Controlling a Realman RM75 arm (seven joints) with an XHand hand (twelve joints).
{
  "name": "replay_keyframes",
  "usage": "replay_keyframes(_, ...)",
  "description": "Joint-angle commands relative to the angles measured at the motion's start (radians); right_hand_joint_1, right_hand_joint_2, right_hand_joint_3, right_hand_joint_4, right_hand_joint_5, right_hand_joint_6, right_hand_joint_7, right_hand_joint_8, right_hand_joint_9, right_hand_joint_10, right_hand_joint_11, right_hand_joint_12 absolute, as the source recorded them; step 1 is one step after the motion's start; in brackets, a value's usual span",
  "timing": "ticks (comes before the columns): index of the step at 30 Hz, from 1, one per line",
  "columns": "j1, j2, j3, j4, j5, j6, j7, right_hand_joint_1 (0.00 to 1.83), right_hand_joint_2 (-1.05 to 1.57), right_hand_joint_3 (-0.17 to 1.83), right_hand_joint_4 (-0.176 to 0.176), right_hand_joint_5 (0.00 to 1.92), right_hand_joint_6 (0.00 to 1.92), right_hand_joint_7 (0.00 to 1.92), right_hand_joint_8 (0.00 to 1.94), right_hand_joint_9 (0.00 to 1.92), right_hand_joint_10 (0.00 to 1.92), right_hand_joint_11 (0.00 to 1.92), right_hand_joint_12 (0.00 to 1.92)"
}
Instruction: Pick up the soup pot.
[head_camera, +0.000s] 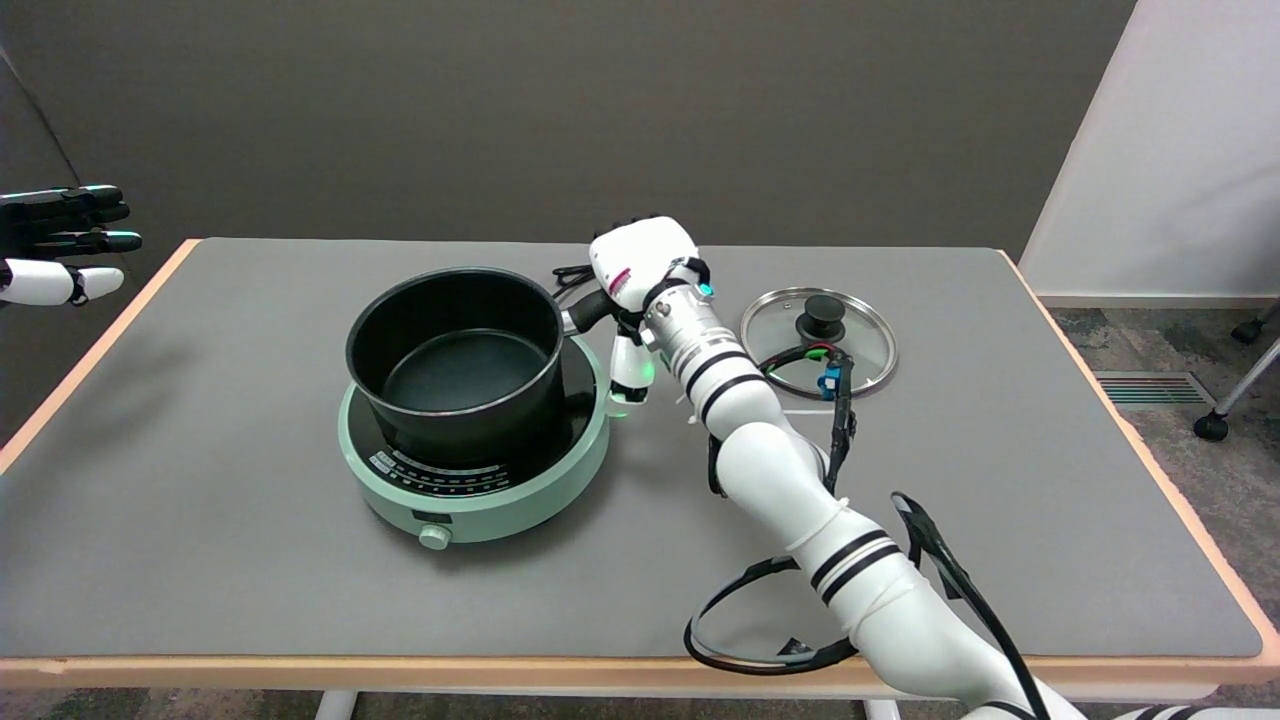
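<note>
Black and lidless, the soup pot (455, 365) is seated on the green cooker (475, 470); its side handle (592, 310), right of the cooker, is wrapped by the right hand (640, 275), seemingly for lifting, while the glass lid (818, 340) is laid further right

Single head view, high over the table's (200, 560) near edge, looking down and across to the far wall (500, 100); mid distance, whole tabletop in frame.
</note>
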Motion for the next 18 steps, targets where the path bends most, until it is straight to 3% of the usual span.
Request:
replay_keyframes(1,0.003,0.008,-0.002,-0.018,0.09,0.0,0.0,1.12,-0.51,0.95,-0.048,1.8,1.8,1.8,1.8,1.8,1.8,1.8,1.8)
replay_keyframes(5,0.003,0.012,-0.006,-0.018,0.099,0.005,0.0,1.13,-0.46,0.99,-0.018,1.92,1.92,1.92,1.92,1.92,1.92,1.92,1.92)
replay_keyframes(13,0.009,0.018,-0.006,-0.025,0.099,0.005,0.001,1.22,-0.52,1.04,-0.019,1.92,1.92,1.92,1.92,1.92,1.92,1.92,1.92)
replay_keyframes(18,0.012,0.019,-0.006,-0.026,0.118,0.008,0.007,1.19,-0.12,0.96,-0.024,1.91,1.91,1.91,1.91,1.91,1.91,1.91,1.91)
